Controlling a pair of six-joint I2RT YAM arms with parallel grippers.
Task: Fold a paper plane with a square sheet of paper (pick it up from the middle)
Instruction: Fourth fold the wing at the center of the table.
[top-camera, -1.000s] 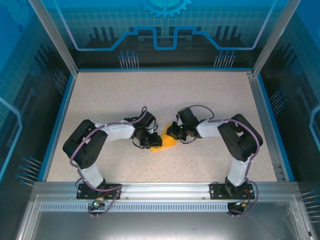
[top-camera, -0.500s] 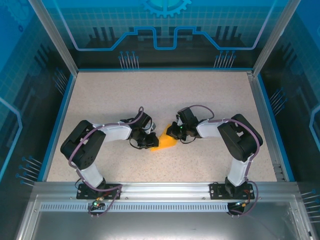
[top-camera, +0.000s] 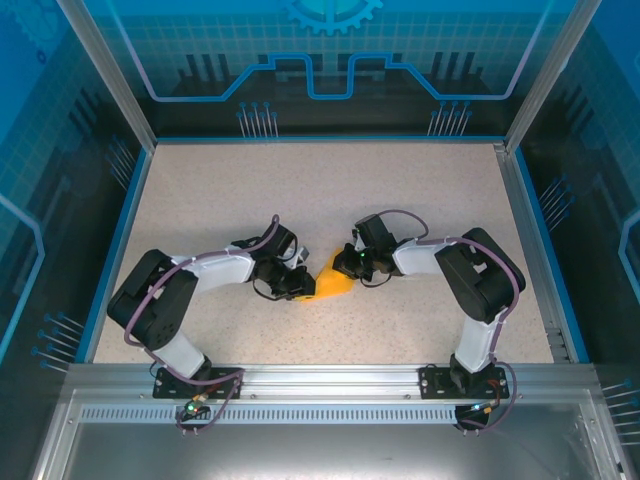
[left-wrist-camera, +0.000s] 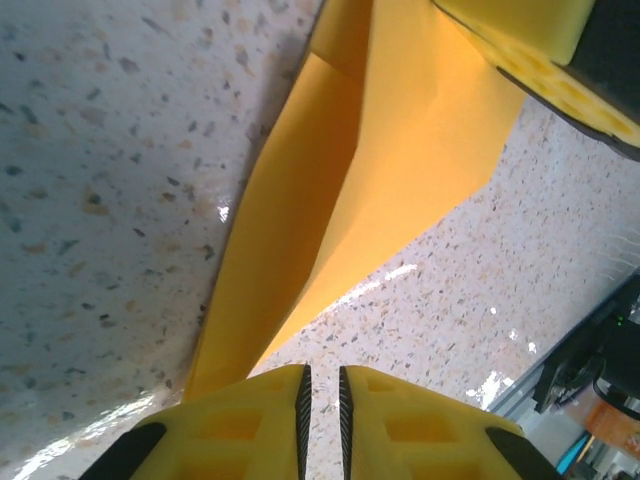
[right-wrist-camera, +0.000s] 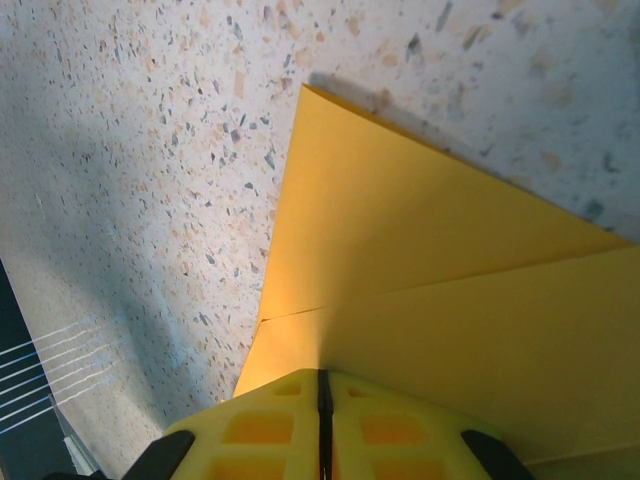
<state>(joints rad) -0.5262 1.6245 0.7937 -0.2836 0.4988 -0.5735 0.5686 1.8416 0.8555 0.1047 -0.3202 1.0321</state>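
The orange-yellow sheet of paper (top-camera: 336, 284) lies folded on the table between the two grippers. In the right wrist view the paper (right-wrist-camera: 420, 250) lies flat under my right gripper (right-wrist-camera: 323, 385), which is shut and presses on it. My right gripper (top-camera: 346, 267) sits at the paper's upper right edge. My left gripper (top-camera: 302, 288) is at the paper's left tip. Its jaws (left-wrist-camera: 321, 385) stand a thin slit apart with bare table between them. A folded flap of paper (left-wrist-camera: 300, 230) runs beside and under its left finger. The right gripper's fingers (left-wrist-camera: 530, 45) show at the top right of the left wrist view.
The speckled table (top-camera: 320, 190) stretches wide behind the arms. Blue walls (top-camera: 128, 220) and a metal frame (top-camera: 540, 250) bound it. A metal rail (top-camera: 320, 385) runs along the near edge by the arm bases.
My left arm has drawn back a little to the left, its gripper still at the paper's left tip, its jaws narrowing. The right arm and its grip have not moved.
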